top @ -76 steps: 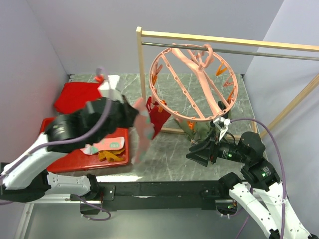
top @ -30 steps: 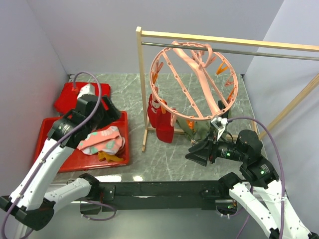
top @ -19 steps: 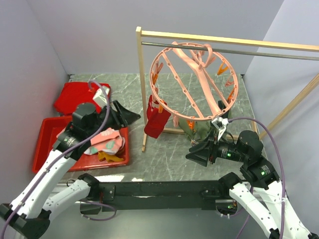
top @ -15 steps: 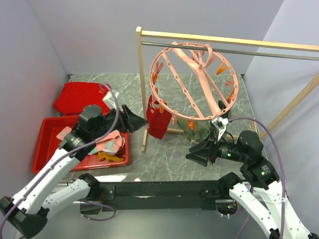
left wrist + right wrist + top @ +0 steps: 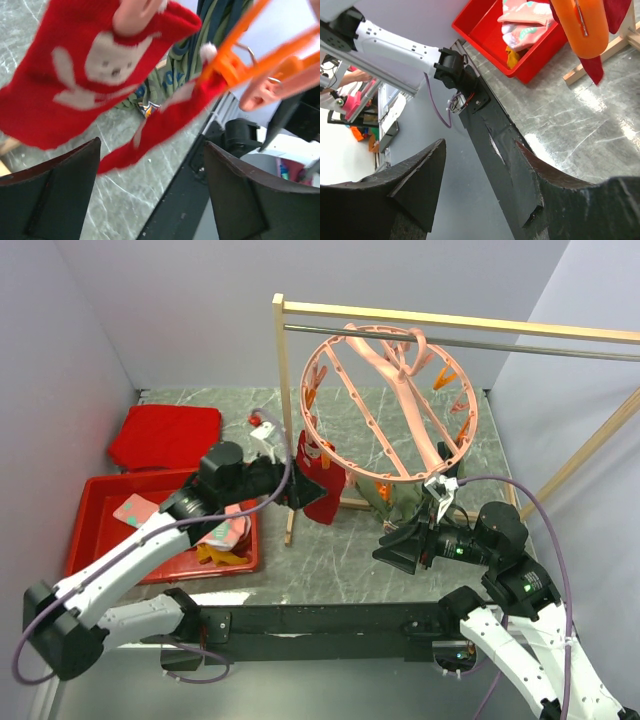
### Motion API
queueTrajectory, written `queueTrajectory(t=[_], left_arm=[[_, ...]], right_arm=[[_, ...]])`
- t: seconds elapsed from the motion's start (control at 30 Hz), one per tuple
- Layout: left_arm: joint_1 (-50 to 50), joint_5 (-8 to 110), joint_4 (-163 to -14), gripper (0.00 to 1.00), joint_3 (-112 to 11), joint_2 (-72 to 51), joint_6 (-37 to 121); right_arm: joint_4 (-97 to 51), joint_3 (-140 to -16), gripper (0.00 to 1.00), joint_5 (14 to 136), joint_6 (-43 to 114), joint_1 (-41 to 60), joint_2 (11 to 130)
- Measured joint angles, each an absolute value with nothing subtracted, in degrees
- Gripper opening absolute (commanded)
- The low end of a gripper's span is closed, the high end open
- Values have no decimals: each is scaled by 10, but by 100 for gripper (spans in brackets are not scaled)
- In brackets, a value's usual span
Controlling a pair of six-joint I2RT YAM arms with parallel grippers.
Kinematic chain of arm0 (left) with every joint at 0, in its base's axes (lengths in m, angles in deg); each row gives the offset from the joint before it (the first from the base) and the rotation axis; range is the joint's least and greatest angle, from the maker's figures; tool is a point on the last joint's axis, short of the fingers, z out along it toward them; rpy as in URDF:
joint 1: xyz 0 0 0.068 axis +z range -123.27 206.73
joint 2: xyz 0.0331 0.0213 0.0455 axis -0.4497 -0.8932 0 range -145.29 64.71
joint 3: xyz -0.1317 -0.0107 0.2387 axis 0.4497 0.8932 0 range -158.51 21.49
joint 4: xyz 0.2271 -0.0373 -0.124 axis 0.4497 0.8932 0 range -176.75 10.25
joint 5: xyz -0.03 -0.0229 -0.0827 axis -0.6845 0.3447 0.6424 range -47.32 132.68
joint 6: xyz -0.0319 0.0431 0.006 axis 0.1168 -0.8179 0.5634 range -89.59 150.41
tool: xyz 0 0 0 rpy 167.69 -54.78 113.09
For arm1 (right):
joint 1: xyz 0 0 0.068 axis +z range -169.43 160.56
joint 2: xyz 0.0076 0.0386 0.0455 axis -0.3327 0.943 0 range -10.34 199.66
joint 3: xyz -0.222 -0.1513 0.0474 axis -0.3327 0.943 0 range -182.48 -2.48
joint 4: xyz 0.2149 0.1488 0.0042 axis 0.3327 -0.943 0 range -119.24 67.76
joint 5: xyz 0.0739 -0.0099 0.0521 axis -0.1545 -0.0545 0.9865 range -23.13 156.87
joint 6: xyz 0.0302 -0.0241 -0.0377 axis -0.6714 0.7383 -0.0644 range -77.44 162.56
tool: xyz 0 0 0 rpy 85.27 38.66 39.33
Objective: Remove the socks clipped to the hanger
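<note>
The salmon-pink round hanger [image 5: 396, 478] hangs by its hook from the rack's metal rail. Two red socks [image 5: 322, 483] dangle from clips on its left rim, and a dark olive sock [image 5: 396, 502] hangs lower behind. My left gripper [image 5: 298, 490] is open right beside the red socks. In the left wrist view a red sock with a white bunny [image 5: 95, 65] and a second red sock [image 5: 170, 117] under an orange clip [image 5: 229, 61] hang just ahead of the wide-apart fingers of the left gripper [image 5: 150, 165]; nothing is gripped. My right gripper [image 5: 396, 550] is open and empty below the hanger's right side.
A red tray [image 5: 90, 530] at the left holds pink-and-teal socks [image 5: 226, 529] and a mustard one [image 5: 214, 555]. A flat red slab [image 5: 165, 435] lies behind it. The wooden rack's post [image 5: 283, 420] stands between the tray and the hanger.
My left arm has swung right from over the red tray to the red socks, its jaws opening wide. The pink sock lies in the tray. The right arm is still.
</note>
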State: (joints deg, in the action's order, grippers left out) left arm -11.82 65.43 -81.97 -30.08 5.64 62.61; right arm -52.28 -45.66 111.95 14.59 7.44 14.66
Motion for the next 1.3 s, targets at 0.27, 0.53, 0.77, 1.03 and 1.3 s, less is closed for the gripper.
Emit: queueTrajectory(t=[0.27, 0.53, 0.77, 1.03, 1.3], left_arm=[[-153, 663, -831, 29, -329, -17, 611], [-215, 674, -844, 10, -328, 2, 651], [-270, 665, -844, 9, -330, 39, 692], [-324, 653, -843, 9, -371, 28, 719], [-359, 663, -841, 9, -428, -5, 721]], right_arm=[[-525, -471, 61, 1119, 152, 74, 153], [-525, -472, 66, 1115, 154, 74, 154], [-522, -472, 86, 1108, 151, 74, 154], [-515, -472, 100, 1108, 142, 74, 148], [-506, -472, 93, 1122, 138, 74, 144]])
